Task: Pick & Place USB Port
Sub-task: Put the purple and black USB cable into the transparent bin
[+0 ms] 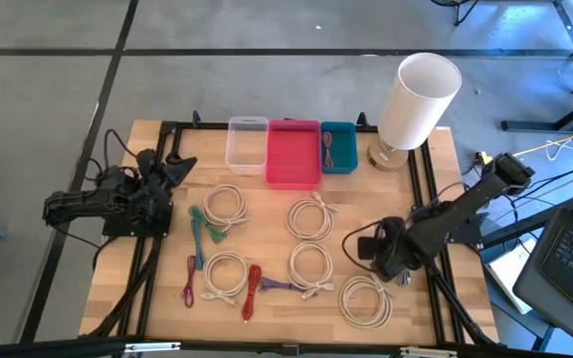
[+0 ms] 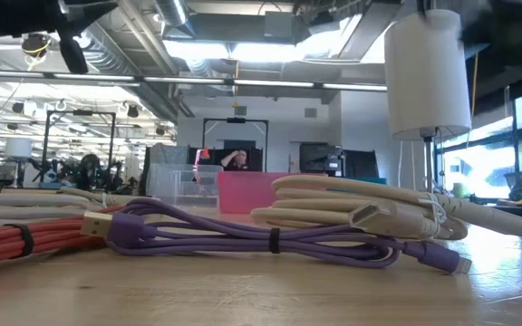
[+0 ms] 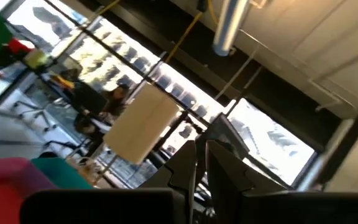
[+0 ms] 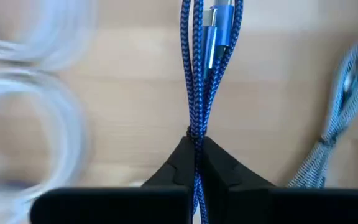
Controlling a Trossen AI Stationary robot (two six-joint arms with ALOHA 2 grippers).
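The right gripper (image 4: pixel 196 144) is clamping a bundled blue braided cable (image 4: pixel 197 74), its jaws pressed together on the strands; the cable is running straight out ahead of the fingertips, its metal plug lying just beyond them over the wooden table (image 4: pixel 135 124). A white coiled cable (image 4: pixel 17 118) is lying to one side of the tool, a second blue cable (image 4: pixel 344 112) to the other. The grasp step appears to be in hand. The next move is judged to call for a lift and carry to the bins, the teal bin (image 1: pixel 338 146) already holding cable. The left gripper (image 3: pixel 202 163), fingers together and empty, is waiting at the table's left edge.
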